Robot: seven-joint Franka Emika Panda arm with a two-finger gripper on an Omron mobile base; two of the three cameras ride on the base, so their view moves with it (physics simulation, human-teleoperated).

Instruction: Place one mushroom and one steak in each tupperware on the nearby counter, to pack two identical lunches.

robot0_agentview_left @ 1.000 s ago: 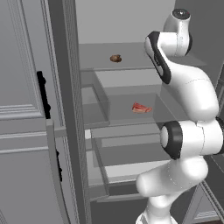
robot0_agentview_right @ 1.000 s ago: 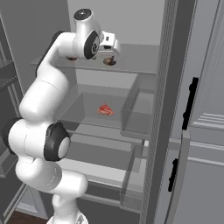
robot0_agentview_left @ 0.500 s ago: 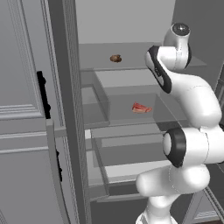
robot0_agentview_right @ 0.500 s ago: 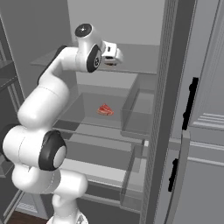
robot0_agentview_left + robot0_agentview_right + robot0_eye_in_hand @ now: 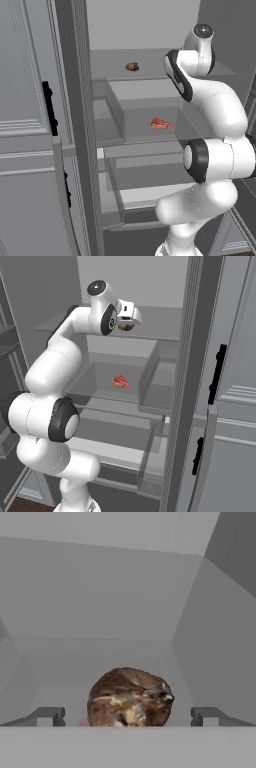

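Observation:
A brown mushroom (image 5: pixel 130 698) lies on the upper shelf of the open fridge, between my two fingertips and just ahead of them. My gripper (image 5: pixel 127 716) is open, with a gap on each side of the lump. From the right base view the gripper (image 5: pixel 131 317) hovers right at the mushroom (image 5: pixel 126 327), partly covering it. The left base view shows another mushroom (image 5: pixel 132 66) left of my upper arm. One red marbled steak (image 5: pixel 161 123) (image 5: pixel 120 381) rests on the glass shelf below. The tupperware and the counter are out of view.
Both fridge doors stand open: the left door (image 5: pixel 30 130) and the right door (image 5: pixel 232 386), each with black handles. A clear bin (image 5: pixel 156 376) sits on the inside of the right door. Drawers (image 5: pixel 150 180) fill the space below.
My hand has come down and forward over the upper shelf, closing in on the mushroom. The jaws have stayed open. The steak has not moved.

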